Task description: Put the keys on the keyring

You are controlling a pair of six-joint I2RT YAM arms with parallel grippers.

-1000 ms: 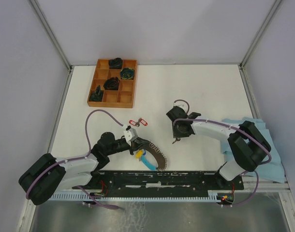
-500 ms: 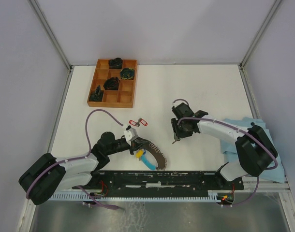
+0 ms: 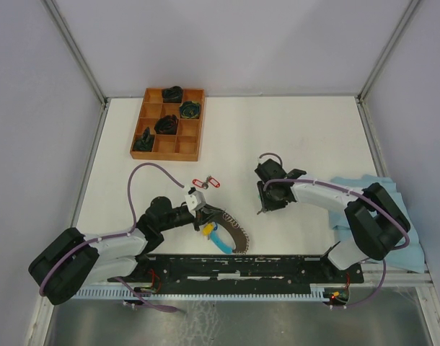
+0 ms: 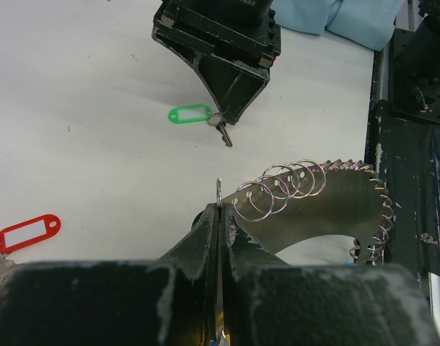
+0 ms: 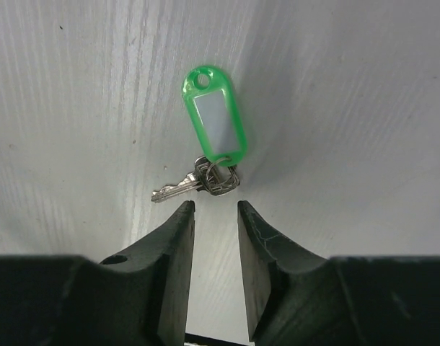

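The keyring (image 3: pixel 231 232), a fan of dark metal with silver loops and a light-blue sleeve (image 3: pixel 221 244), lies in front of the left arm. My left gripper (image 3: pixel 200 209) is shut on a thin silver loop of the keyring (image 4: pixel 218 193); more loops (image 4: pixel 285 186) show beside it. A green-tagged key (image 5: pixel 214 124) lies flat on the table. My right gripper (image 5: pixel 215 209) is open just short of the silver key (image 5: pixel 198 180) and touches nothing. It shows in the top view (image 3: pixel 265 202). A red-tagged key (image 3: pixel 205 183) lies beyond my left gripper.
A wooden compartment tray (image 3: pixel 149 126) with dark bundles stands at the back left. A light-blue cloth (image 3: pixel 393 216) lies at the right edge. A black rail (image 3: pixel 242 265) runs along the near edge.
My right arm has shifted a little and its gripper has stayed low over the green-tagged key. The left arm and keyring have not moved.
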